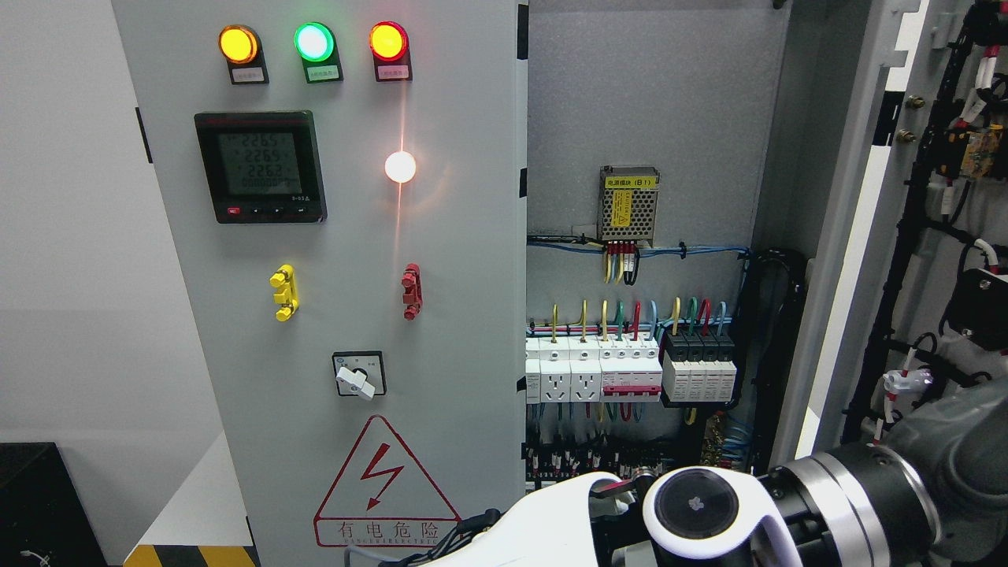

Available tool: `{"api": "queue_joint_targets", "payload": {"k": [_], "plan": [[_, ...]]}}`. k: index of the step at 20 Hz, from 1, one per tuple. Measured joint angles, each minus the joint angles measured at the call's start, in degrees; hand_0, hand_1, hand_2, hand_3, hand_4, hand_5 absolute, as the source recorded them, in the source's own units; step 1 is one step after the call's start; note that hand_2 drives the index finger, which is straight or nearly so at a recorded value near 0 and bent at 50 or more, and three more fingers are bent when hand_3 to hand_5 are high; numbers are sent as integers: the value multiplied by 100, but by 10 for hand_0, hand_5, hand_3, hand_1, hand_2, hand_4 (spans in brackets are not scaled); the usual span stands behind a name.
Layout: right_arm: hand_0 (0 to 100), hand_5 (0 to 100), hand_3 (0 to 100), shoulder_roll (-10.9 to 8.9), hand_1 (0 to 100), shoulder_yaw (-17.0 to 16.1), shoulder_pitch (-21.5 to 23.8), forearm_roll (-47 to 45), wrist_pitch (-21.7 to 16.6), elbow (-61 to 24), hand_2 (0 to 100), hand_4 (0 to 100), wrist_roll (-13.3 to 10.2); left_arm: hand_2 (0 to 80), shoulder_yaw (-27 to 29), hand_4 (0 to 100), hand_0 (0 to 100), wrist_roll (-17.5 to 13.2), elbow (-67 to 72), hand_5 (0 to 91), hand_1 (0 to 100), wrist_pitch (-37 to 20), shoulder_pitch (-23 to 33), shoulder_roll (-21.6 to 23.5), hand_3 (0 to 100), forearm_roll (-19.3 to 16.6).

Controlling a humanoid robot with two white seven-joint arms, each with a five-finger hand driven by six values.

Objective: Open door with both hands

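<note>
The grey electrical cabinet has two doors. Its left door [441,331] is closed and carries four lit lamps, a digital meter [260,167], a yellow handle [284,293], a red handle [411,291] and a rotary switch [358,376]. The right door [854,197] is swung wide open to the right, its wired inner face towards me. My right arm [697,505] comes in from the lower right, and its white shell [551,524] runs off the bottom edge in front of the open compartment. No hand shows. The left arm is out of view.
Inside the open compartment [654,102] are a power supply [628,203], breakers and sockets [630,370] and coloured wiring. A white wall is at the left, a black box [39,504] at the lower left and yellow-black floor tape [189,556] below the cabinet.
</note>
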Motion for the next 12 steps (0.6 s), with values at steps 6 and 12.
{"api": "queue_joint_targets", "payload": {"k": [6,12], "plan": [[191,0,0,0,0,0,0,0,0,0,0,0,0,0,-40,0,0,0,23,0,0,-21,1,-19,0,-14],[191,0,0,0,0,0,0,0,0,0,0,0,0,0,57,0,0,-21,-180,0,0,173,161,145,0,-39]]}}
